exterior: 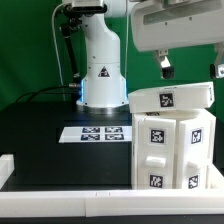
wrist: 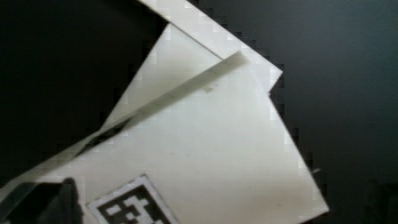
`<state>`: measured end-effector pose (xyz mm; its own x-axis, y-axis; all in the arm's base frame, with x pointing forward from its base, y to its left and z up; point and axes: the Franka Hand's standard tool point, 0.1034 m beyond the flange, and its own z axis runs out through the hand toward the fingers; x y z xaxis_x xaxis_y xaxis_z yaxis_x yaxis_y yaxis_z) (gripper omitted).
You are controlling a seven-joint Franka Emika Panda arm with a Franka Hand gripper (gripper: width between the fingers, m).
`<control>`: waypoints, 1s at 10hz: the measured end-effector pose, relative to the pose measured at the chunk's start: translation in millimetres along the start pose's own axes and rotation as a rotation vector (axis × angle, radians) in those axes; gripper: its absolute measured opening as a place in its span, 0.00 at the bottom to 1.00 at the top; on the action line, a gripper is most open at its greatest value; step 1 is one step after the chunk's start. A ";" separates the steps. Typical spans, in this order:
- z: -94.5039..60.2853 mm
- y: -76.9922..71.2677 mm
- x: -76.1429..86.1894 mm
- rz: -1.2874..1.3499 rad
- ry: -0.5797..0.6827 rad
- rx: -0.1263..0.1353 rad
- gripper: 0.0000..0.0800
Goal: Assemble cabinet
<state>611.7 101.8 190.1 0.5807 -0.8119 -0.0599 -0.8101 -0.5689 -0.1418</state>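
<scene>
The white cabinet [exterior: 172, 142] stands at the exterior view's right, a boxy body with several black-and-white tags and a flat panel on top. My gripper [exterior: 192, 66] hangs just above that top panel, open and empty, its dark fingers [exterior: 165, 66] spread apart. The wrist view looks down on the cabinet's white top [wrist: 205, 140], with a raised edge across it and one tag [wrist: 135, 204]. One dark fingertip [wrist: 39, 205] shows beside the tag; the other shows faintly at the lower right edge.
The marker board [exterior: 100, 132] lies on the black table in front of the robot base [exterior: 100, 75]. A white rail [exterior: 70, 198] runs along the table's front edge. Cables hang behind the base.
</scene>
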 end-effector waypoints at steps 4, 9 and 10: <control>-3.5 0.6 -0.1 -0.626 0.043 -0.036 1.00; -1.3 7.5 5.4 -1.159 0.017 -0.059 1.00; -1.3 8.0 6.1 -1.228 0.016 -0.062 1.00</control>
<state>608.6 92.1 189.9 0.9598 0.2652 0.0920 0.2703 -0.9616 -0.0481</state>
